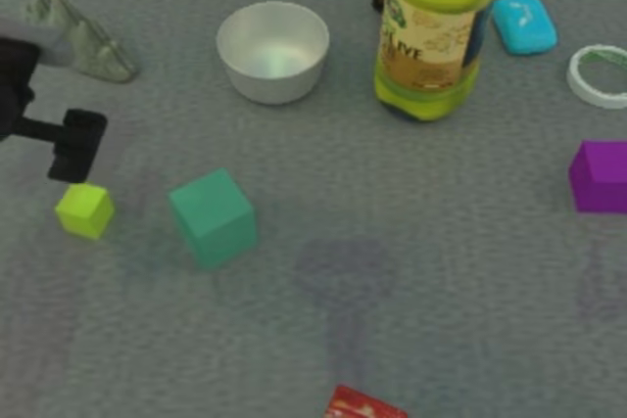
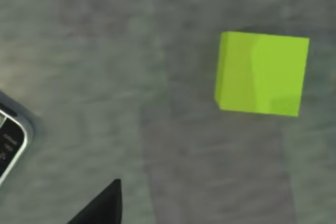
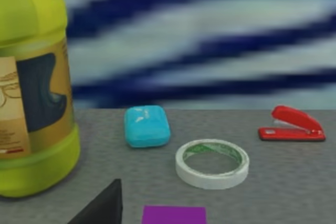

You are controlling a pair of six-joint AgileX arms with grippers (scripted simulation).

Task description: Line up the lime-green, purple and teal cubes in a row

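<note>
The left gripper (image 1: 74, 156) hangs just above the little lime-green cube (image 1: 85, 210) at the table's left side; I cannot tell if its claw is open. The teal cube (image 1: 213, 217) sits near it; the purple cube (image 1: 601, 176) sits far right.

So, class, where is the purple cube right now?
In the top view, the purple cube sits at the table's far right edge, below the tape roll, far from the teal cube.
</note>
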